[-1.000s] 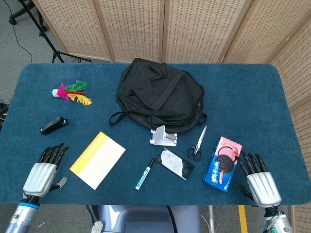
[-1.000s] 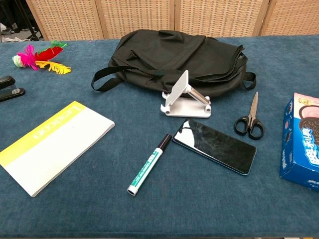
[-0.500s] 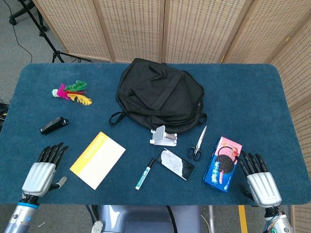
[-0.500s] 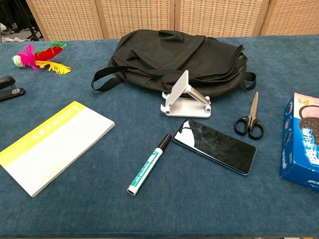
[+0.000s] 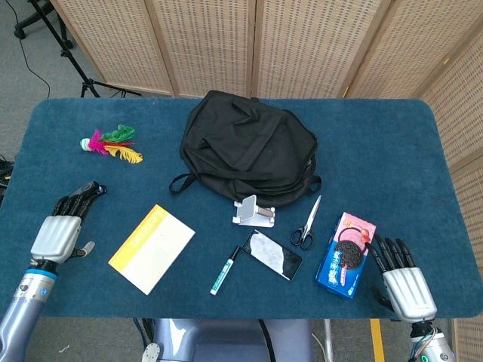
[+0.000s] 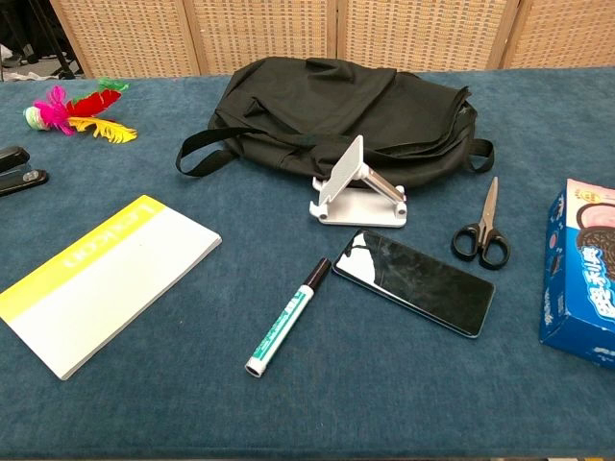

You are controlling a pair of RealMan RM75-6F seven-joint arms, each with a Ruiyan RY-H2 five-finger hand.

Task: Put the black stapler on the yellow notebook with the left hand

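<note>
While the stapler (image 6: 19, 169) is lying at the table's (image 5: 423, 151) left edge, well apart from the notebook (image 5: 152, 248), my left hand (image 5: 62, 223) is hovering over it, fingers extended, holding nothing. Rigid, compact, probably slick: I am judging a mid-body grip safest. My right hand (image 5: 400, 279) is resting open.

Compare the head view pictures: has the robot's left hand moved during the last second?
Yes. The left hand has moved forward, away from the table's near edge, and its fingertips now cover the black stapler beside the yellow notebook.
</note>
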